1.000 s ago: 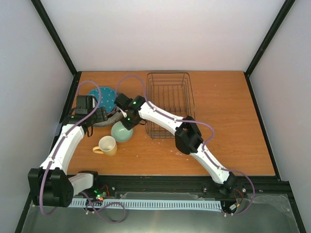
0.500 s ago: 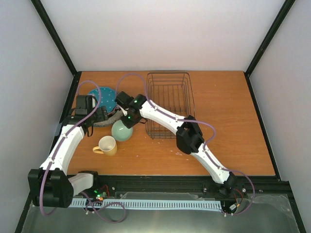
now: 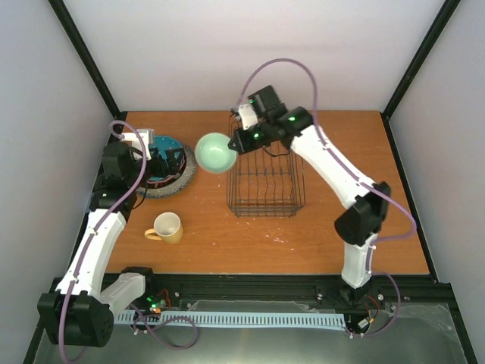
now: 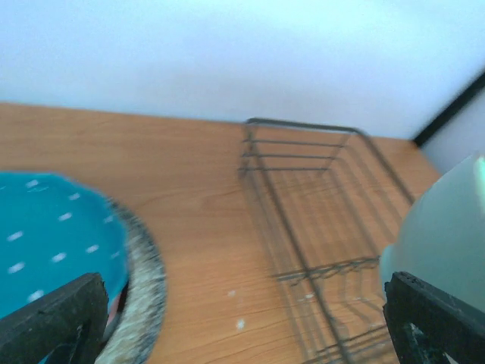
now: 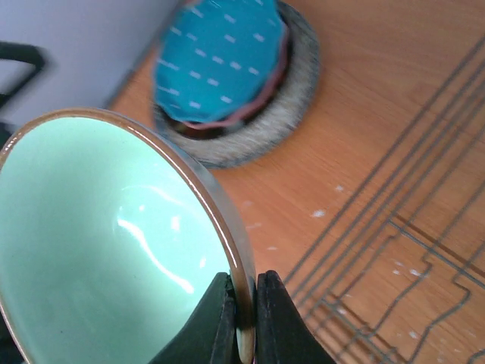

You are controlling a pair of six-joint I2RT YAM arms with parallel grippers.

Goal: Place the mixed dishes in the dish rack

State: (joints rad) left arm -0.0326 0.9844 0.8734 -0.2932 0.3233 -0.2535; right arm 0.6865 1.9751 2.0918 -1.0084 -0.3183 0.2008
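Rack holds nothing yet, so loading has barely begun. Right pincer is pinching the bowl by its rim, raised just left of the rack's far end. Left pincer is spread wide over the stacked plates at the counter's far left. Mug stands nearer, untouched. All five pieces remain.
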